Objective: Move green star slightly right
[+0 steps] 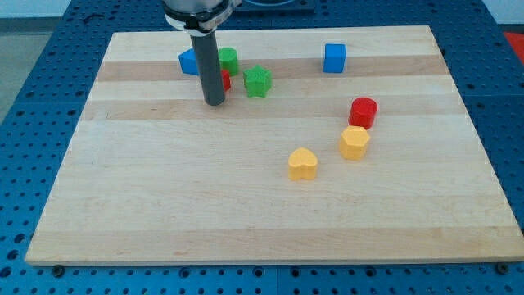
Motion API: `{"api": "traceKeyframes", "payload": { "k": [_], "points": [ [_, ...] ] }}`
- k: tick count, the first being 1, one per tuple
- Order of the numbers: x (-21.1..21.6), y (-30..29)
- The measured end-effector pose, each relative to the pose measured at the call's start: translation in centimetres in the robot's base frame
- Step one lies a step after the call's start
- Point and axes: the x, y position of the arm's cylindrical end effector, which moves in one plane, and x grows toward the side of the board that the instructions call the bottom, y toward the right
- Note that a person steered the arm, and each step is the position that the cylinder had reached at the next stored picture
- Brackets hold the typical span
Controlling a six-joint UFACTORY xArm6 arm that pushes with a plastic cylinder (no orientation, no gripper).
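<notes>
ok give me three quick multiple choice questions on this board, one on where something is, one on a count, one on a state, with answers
1. Where is my tip relative to the green star?
A. at the view's left of it
B. at the view's right of it
C. resting on top of it

2. How many yellow blocks lie on the wooden board?
A. one
B. two
C. three

3. Is my tip touching the green star?
A. yes, pressed against it
B. no, bare board shows between them
C. the star is hidden

Answers:
1 A: the rod ends to the view's left of the star and a little lower.
2 B: a yellow heart and a second yellow block, both right of centre.
3 B: a strip of wood is visible between the rod's end and the star.
</notes>
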Motion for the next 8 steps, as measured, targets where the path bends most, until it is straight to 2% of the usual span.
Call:
{"api": "traceKeyframes", "payload": {
  "k": [3,6,8],
  "points": [
    [0.1,2.6],
    [-3.1,2.9],
    [-3.5,3.4]
  ]
}}
